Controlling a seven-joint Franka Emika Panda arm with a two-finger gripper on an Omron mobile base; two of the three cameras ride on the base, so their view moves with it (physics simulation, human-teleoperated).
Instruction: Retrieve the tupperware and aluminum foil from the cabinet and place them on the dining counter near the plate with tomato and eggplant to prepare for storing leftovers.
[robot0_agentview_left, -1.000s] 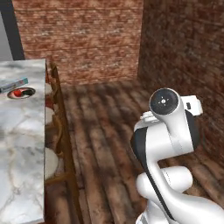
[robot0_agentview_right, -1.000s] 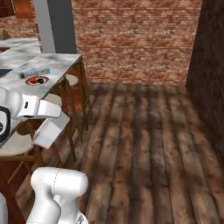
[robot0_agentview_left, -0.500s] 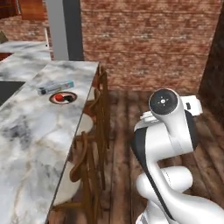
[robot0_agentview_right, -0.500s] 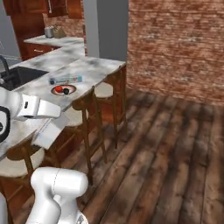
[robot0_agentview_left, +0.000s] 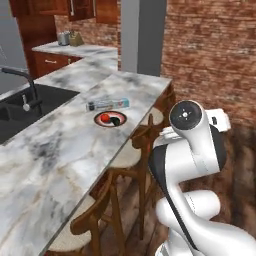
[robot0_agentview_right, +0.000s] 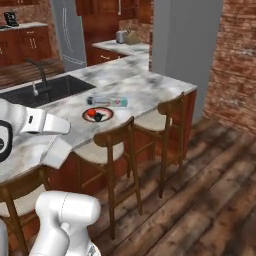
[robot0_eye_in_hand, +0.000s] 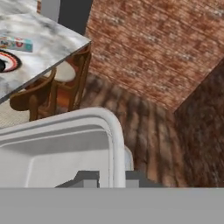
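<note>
Stretching across the kitchen, the white marble tabletop (robot0_agentview_left: 60, 150) with grey veins carries a black sink (robot0_agentview_left: 30, 102) and faucet (robot0_agentview_left: 22, 85), with wooden stools (robot0_agentview_right: 112, 147) along its edge, plank floor (robot0_agentview_right: 200, 200) below and a red brick wall (robot0_agentview_left: 210, 50) behind. On it lies the foil carton (robot0_agentview_left: 107, 104), white and pale blue, just beside the red-rimmed plate (robot0_agentview_left: 110, 119) holding a tomato and a dark eggplant. The gripper (robot0_eye_in_hand: 111, 177) is clenched on the rim of the shallow, translucent grey-white tupperware (robot0_eye_in_hand: 65, 148), held in the air beside the stools, well apart from the plate.
</note>
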